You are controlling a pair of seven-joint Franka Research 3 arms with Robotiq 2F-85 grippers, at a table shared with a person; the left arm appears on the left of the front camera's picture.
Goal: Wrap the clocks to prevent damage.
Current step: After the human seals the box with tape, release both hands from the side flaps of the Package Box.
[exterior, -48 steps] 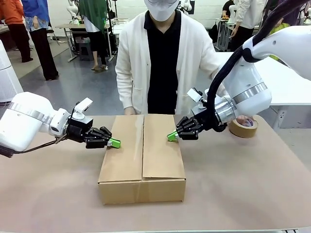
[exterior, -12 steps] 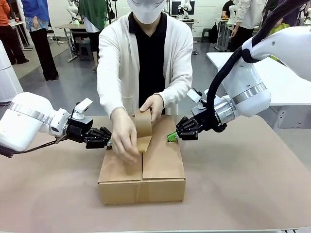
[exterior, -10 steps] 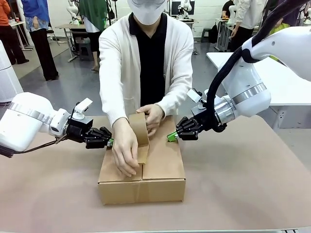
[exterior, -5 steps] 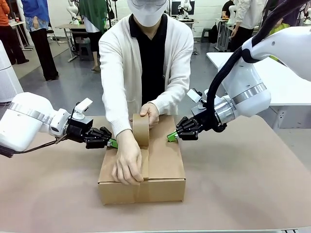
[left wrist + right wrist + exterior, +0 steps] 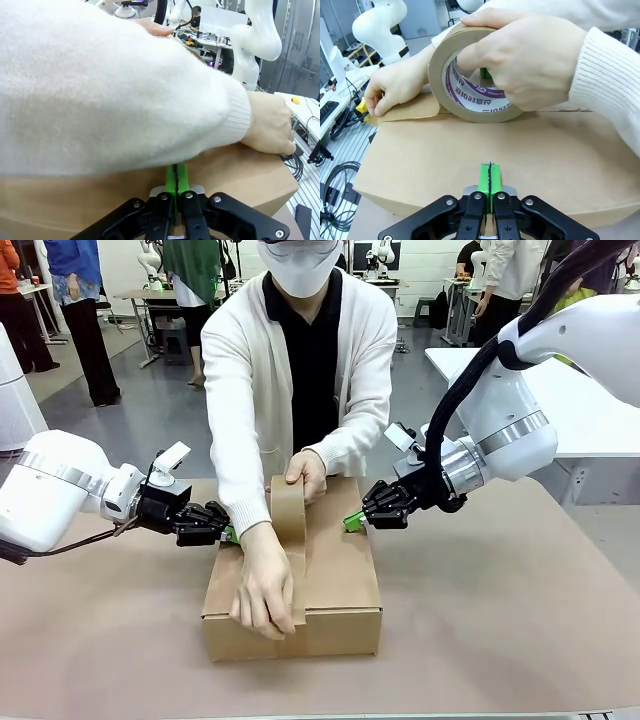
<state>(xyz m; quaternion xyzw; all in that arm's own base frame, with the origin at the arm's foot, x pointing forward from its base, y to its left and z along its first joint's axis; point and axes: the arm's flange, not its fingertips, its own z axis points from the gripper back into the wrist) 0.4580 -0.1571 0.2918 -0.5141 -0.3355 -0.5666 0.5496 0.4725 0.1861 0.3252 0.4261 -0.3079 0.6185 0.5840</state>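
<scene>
The hand has slid to the box's near edge, trailing tape, on the brown table; left gripper and right gripper closed, empty.

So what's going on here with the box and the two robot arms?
A person is taping the cardboard box shut on the table. One hand holds the roll of brown tape on the top. The other hand presses the strip down over the near front edge. The left gripper and right gripper, both shut, appear to rest on the top at opposite side edges.
</scene>
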